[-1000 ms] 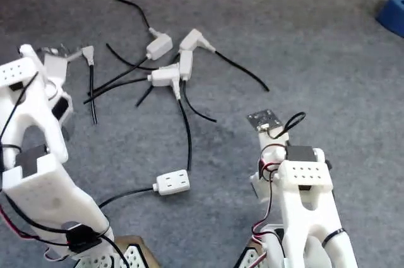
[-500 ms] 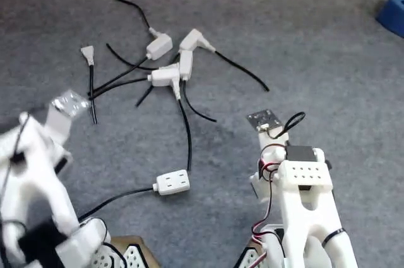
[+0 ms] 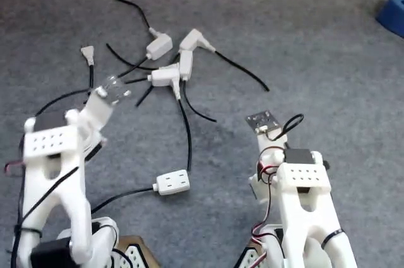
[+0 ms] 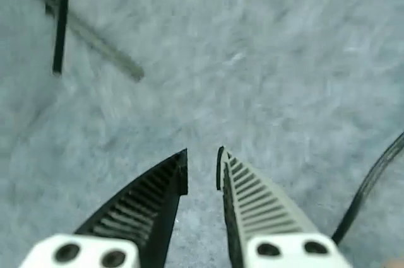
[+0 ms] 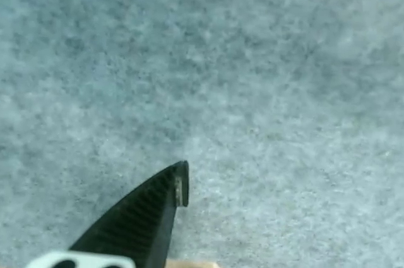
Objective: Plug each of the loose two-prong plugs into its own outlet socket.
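The left tool [image 3: 112, 87], jaws barely parted and empty, hangs over the carpet [image 3: 328, 60] with the small loose plug [image 3: 87, 53] well beyond it, its cord trailing back toward the jaws, and the outlet socket [image 3: 172, 183] off to the right, so the left arm is nearer.

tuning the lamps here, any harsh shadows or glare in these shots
High view: even light; the plugs and the outlet socket throw only faint, soft shadows on the grey carpet, with small glints on the wrist board at the left arm's tip. Left wrist view: no glare around the left gripper. Right wrist view: carpet evenly lit, no glare.
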`<act>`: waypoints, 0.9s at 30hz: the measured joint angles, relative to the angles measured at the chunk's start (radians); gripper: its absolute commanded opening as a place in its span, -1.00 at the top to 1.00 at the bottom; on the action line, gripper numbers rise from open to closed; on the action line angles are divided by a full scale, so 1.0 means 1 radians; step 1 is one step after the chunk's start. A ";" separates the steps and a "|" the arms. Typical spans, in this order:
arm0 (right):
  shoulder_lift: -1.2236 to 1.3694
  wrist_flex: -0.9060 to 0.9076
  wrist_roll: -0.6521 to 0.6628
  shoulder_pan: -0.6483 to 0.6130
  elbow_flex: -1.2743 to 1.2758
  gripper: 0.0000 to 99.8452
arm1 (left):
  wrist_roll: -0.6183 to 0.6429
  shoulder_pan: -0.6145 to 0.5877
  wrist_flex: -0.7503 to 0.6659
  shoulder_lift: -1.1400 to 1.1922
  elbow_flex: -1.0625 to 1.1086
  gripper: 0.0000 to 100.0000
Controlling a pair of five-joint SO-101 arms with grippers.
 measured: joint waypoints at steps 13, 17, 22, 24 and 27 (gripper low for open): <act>0.000 -0.015 0.028 0.000 0.015 -0.21 | 0.262 -0.095 0.233 0.367 -0.489 0.81; 0.000 -0.015 0.028 0.000 0.015 -0.21 | 0.218 -0.209 0.178 0.479 -0.562 0.81; 0.000 -0.015 0.028 0.000 0.015 -0.21 | 0.144 -0.302 0.084 0.661 -0.684 0.80; 0.000 -0.015 0.028 0.000 0.015 -0.21 | 0.129 -0.316 0.049 0.730 -0.736 0.80; 0.000 -0.015 0.028 0.000 0.015 -0.21 | 0.106 -0.318 0.011 0.813 -0.812 0.80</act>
